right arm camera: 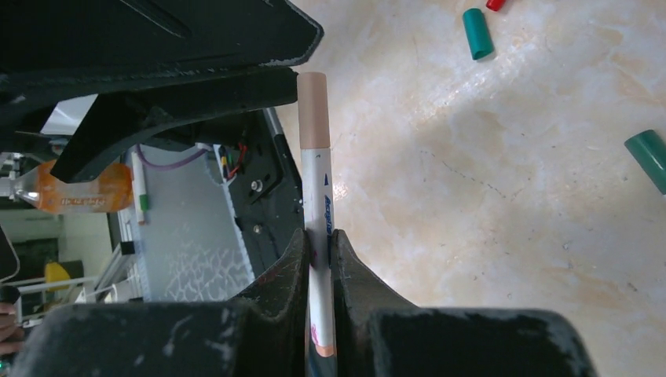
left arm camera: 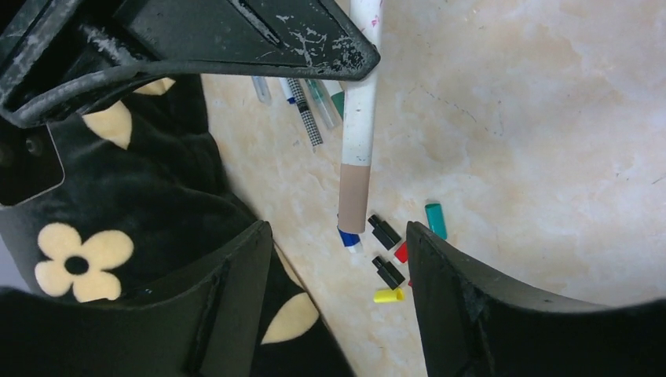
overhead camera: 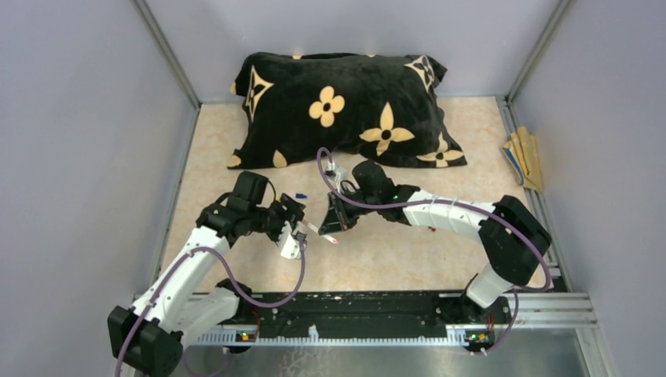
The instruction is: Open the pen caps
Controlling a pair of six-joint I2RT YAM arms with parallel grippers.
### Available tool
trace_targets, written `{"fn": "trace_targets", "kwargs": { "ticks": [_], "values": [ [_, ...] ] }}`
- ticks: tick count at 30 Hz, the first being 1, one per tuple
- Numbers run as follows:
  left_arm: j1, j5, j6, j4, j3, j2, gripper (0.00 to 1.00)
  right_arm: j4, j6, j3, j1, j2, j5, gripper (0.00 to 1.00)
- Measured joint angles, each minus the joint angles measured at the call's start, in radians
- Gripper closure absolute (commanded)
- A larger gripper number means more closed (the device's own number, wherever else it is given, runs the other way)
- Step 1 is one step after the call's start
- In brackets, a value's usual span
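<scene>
My right gripper (right arm camera: 318, 236) is shut on a white pen (right arm camera: 317, 188) whose tan cap (right arm camera: 313, 110) points away from it. In the left wrist view that pen (left arm camera: 360, 118) hangs down, and its tan cap (left arm camera: 353, 196) ends level with the tips of my left gripper (left arm camera: 338, 229). The left jaws stand wide apart, clear of the cap on both sides. Loose pen caps lie on the table below: two black (left arm camera: 384, 232), a yellow (left arm camera: 388, 295), a red (left arm camera: 401, 252), a teal (left arm camera: 436, 221) and a blue (left arm camera: 349, 238). From above, both grippers (overhead camera: 297, 238) (overhead camera: 336, 214) meet mid-table.
A black pillow (overhead camera: 345, 102) with cream flowers lies at the back, close to the left gripper's left finger (left arm camera: 228, 306). Several more pens (left arm camera: 314, 110) lie beside it. Two teal caps (right arm camera: 477, 33) (right arm camera: 649, 157) lie on the marble table. A tan cloth sits at the right edge.
</scene>
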Motion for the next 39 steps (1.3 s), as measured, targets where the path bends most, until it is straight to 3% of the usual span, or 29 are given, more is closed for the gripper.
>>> {"fn": "trace_targets", "kwargs": {
  "ticks": [8, 10, 17, 20, 23, 39],
  "values": [
    [-0.058, -0.071, 0.021, -0.002, -0.010, 0.019, 0.44, 0.011, 0.043, 0.026, 0.000, 0.022, -0.048, 1.00],
    [-0.077, -0.081, 0.017, -0.002, -0.015, 0.019, 0.51, 0.016, 0.053, 0.036, 0.000, 0.031, -0.056, 1.00],
    [-0.115, -0.126, -0.016, 0.021, -0.022, 0.023, 1.00, 0.019, 0.070, 0.056, 0.000, 0.069, -0.068, 1.00],
    [-0.121, -0.143, -0.037, 0.025, -0.022, 0.038, 1.00, 0.019, 0.073, 0.059, 0.000, 0.080, -0.068, 0.84],
    [-0.123, -0.152, -0.052, 0.038, -0.022, 0.045, 1.00, 0.024, 0.086, 0.060, -0.005, 0.083, -0.066, 0.76],
    [-0.124, -0.156, -0.174, 0.046, 0.000, 0.068, 1.00, 0.205, 0.219, 0.022, -0.005, 0.114, -0.090, 0.68]
  ]
}}
